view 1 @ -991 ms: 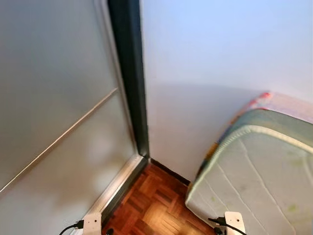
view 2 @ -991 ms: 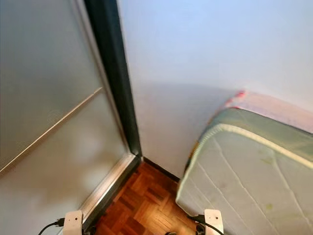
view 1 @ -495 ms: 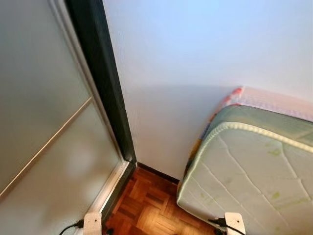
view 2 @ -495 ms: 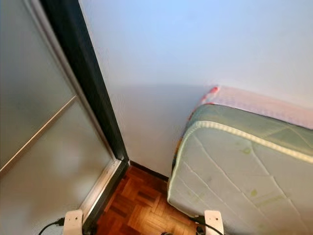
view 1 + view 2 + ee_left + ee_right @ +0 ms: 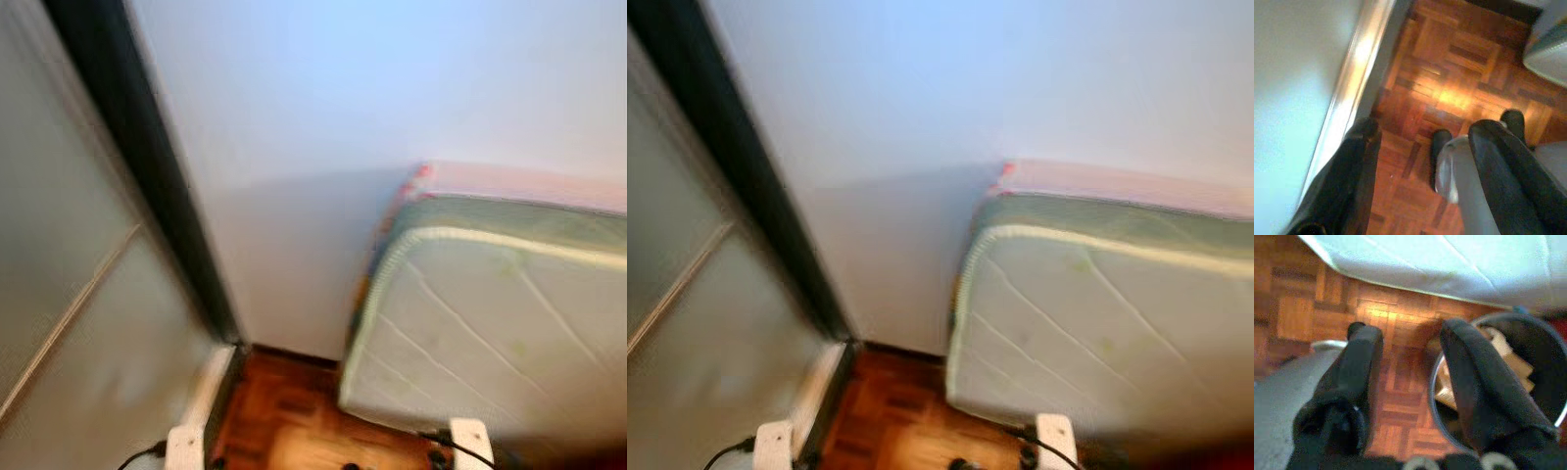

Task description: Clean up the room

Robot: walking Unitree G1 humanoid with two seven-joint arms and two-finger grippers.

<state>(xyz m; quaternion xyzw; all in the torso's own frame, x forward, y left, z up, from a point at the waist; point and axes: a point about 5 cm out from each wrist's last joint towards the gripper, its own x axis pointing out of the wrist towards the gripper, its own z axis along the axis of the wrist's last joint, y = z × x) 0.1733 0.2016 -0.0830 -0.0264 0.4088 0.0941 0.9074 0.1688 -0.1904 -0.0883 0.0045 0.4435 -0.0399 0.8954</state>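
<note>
Right now the robot faces a corner: a white wall (image 5: pixel 392 88), a dark door frame (image 5: pixel 147 196) and a bare mattress (image 5: pixel 509 333) on its side. Both the left gripper (image 5: pixel 1422 147) and the right gripper (image 5: pixel 1410 362) hang wide apart, holding nothing. A black bin (image 5: pixel 1528 362) with paper scraps (image 5: pixel 1498 352) stands by the right gripper, near the mattress. I think it should turn slowly and look for mess on the wood floor (image 5: pixel 1459 73).

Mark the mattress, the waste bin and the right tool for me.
mattress (image 5: pixel 490 323): left eye view, quilted face.
waste bin (image 5: pixel 1542 340): right wrist view, dark inner wall.
right tool (image 5: pixel 1408 340): right wrist view, gap between its open fingers.
</note>
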